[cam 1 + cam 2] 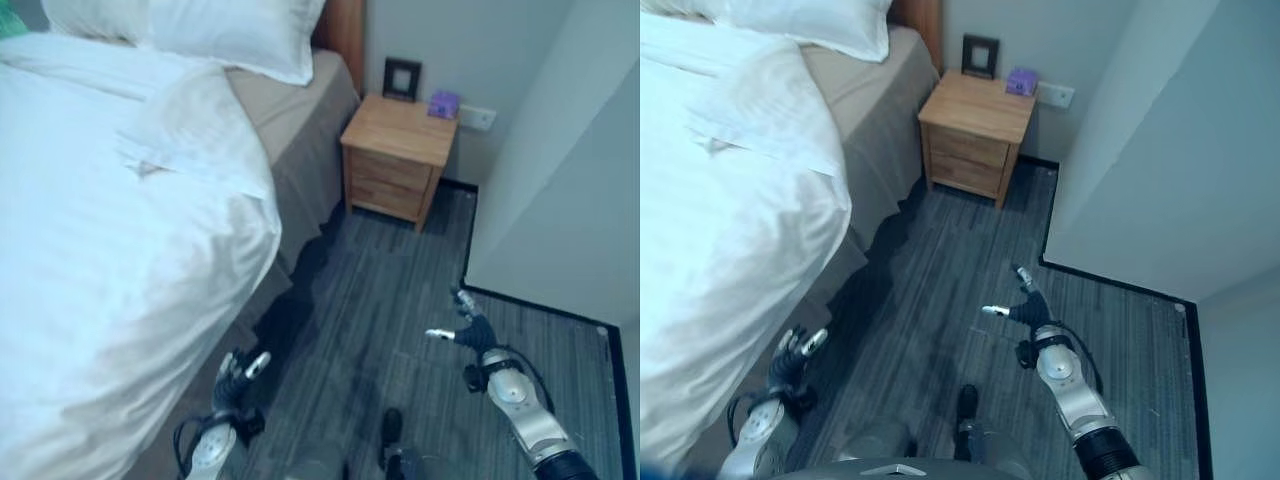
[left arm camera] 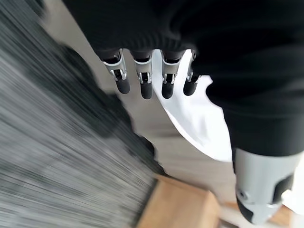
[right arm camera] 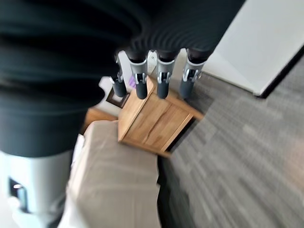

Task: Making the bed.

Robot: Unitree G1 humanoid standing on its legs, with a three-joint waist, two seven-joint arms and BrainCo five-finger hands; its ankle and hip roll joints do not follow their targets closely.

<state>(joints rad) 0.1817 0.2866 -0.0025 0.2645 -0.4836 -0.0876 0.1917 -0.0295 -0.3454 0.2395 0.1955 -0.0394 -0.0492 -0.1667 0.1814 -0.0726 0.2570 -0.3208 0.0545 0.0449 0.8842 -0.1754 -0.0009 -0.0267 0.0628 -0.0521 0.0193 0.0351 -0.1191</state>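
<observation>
A bed takes up the left side, covered by a white duvet [image 1: 110,250] that hangs over the near edge. Its top corner is folded back, baring the tan sheet [image 1: 290,110] near the white pillows [image 1: 230,35]. My left hand [image 1: 238,375] hovers low over the floor by the bed's side, fingers relaxed and holding nothing; its fingers [image 2: 142,80] show straight in the left wrist view. My right hand [image 1: 470,330] is out over the floor to the right, open, thumb spread; its fingers [image 3: 159,78] point toward the nightstand.
A wooden nightstand [image 1: 398,155] stands by the bed's head against the wall, carrying a dark picture frame [image 1: 402,78] and a small purple box [image 1: 443,103]. A white wall corner [image 1: 560,170] juts in at right. Grey plank floor [image 1: 370,300] lies between bed and wall.
</observation>
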